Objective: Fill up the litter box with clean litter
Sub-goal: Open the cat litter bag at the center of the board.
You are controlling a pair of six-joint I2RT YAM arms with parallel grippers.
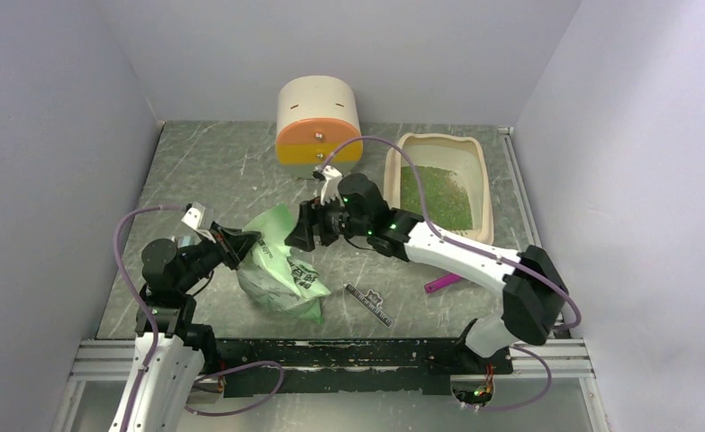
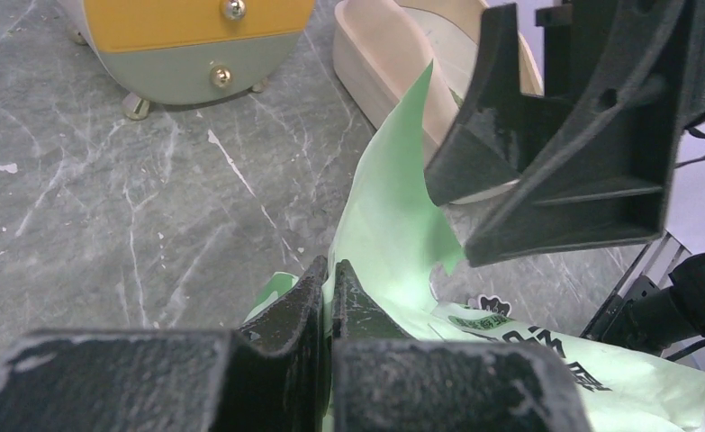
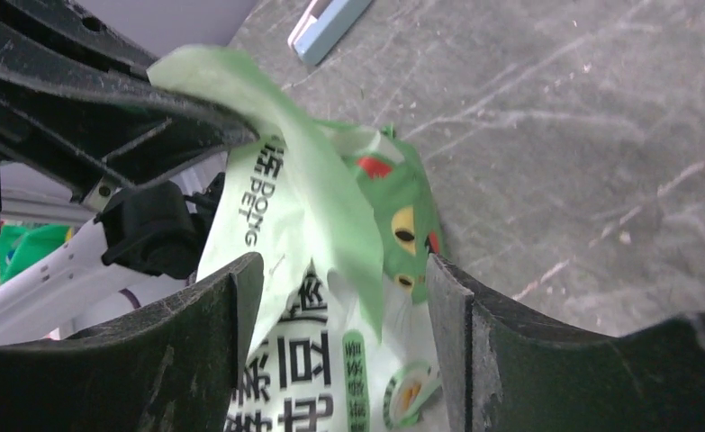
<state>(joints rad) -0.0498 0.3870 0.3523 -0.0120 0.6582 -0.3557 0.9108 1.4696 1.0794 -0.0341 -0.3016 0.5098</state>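
The litter box (image 1: 486, 193) is seen at the upper right of the top view, with clean litter (image 1: 434, 198) inside, well apart from both grippers. The green bag (image 1: 281, 265) is pinched by the left gripper (image 1: 233, 243). The right gripper (image 1: 302, 227) is spread around the bag's top flap.

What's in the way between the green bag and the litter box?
Only the right arm itself: the open right gripper and its wrist lie on the line from the bag to the litter box. No loose object shows on that stretch; the round drawer unit stands farther back.
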